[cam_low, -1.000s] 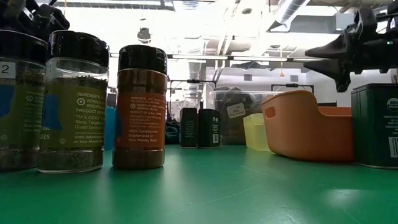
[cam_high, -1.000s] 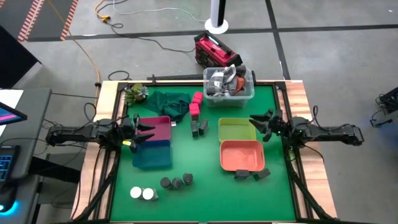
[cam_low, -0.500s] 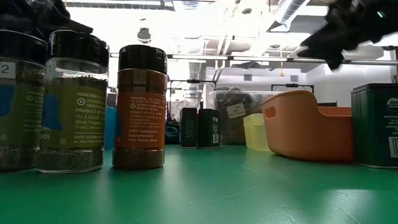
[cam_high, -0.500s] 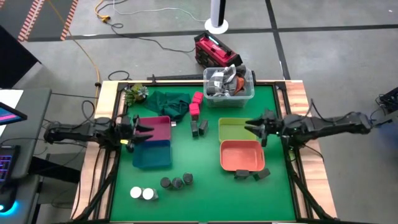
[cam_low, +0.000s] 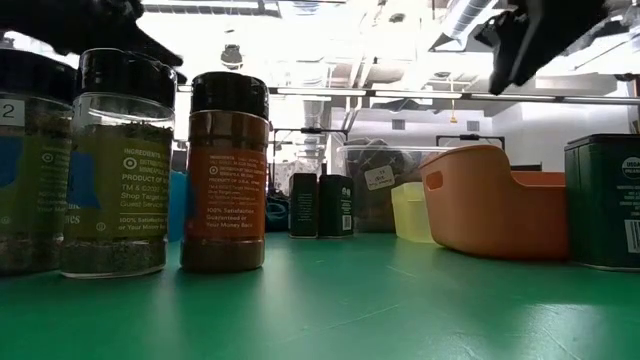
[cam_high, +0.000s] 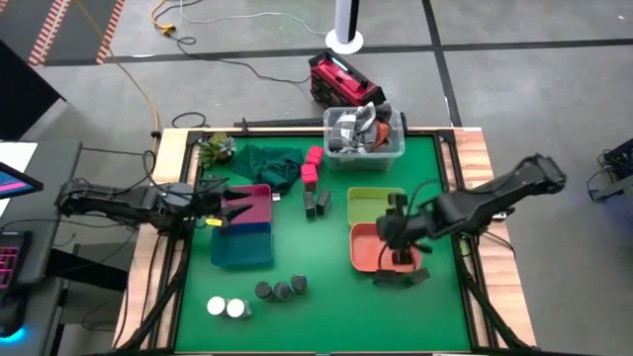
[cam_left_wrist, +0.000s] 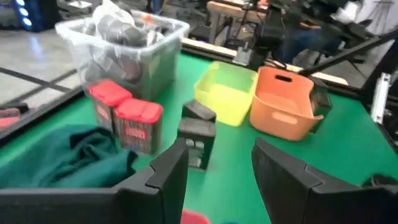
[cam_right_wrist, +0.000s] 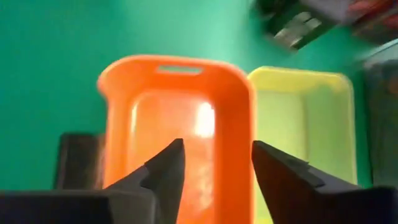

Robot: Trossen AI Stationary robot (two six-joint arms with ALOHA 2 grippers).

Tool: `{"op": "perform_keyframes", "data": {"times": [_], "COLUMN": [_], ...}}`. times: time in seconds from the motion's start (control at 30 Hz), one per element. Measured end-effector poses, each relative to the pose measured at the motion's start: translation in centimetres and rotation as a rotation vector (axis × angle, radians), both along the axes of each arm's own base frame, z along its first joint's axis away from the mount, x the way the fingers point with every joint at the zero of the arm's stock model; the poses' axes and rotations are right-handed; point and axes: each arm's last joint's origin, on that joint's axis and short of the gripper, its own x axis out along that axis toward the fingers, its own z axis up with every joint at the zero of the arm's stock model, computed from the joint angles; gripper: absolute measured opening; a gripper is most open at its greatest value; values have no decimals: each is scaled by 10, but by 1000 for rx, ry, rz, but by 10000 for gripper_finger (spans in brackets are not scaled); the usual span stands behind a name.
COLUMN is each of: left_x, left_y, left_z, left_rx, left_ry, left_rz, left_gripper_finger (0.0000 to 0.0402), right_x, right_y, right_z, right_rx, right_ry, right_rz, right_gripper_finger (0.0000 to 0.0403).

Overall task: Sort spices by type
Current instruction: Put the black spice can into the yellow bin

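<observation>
Two dark grey blocks (cam_high: 316,203) stand mid-table, and they also show in the left wrist view (cam_left_wrist: 198,134). Two more blocks (cam_high: 406,278) lie by the orange tray's near end. Two pink cubes (cam_high: 311,164) stand near the green cloth. Two white-topped jars (cam_high: 226,308) and three dark grey jars (cam_high: 281,289) stand near the front edge. My left gripper (cam_high: 229,206) is open and empty over the magenta tray (cam_high: 259,195). My right gripper (cam_high: 392,237) is open and empty above the orange tray (cam_high: 368,249), pointing down at it (cam_right_wrist: 174,112).
A blue tray (cam_high: 242,247) lies next to the magenta one, and a yellow-green tray (cam_high: 374,206) lies beyond the orange one. A clear tub (cam_high: 363,138) of grey clutter stands at the far edge. A green cloth (cam_high: 267,163) and a small plant (cam_high: 213,148) sit at the far left.
My right gripper has swung from the table's right edge toward the left and near side. It has tipped its fingers downward and now hangs over the orange tray, still open. No spice has moved.
</observation>
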Motion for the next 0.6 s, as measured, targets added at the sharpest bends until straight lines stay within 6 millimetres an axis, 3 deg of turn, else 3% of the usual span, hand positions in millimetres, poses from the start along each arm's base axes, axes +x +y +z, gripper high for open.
{"op": "perform_keyframes", "data": {"times": [0.27,0.43,0.6], "left_x": [23,31,32], "left_y": [-2,-4,-5], "left_z": [24,26,25], "left_rx": [66,74,92], "left_ry": [71,128,158], "left_rz": [-11,-36,-85], "left_gripper_finger": [208,216,216], "right_x": [19,30,43], "right_y": [51,79,95], "right_z": [-4,-8,-23], "right_rx": [-3,24,35], "right_ry": [169,173,220], "right_rz": [-12,-29,-84], "right_gripper_finger": [289,296,296]}}
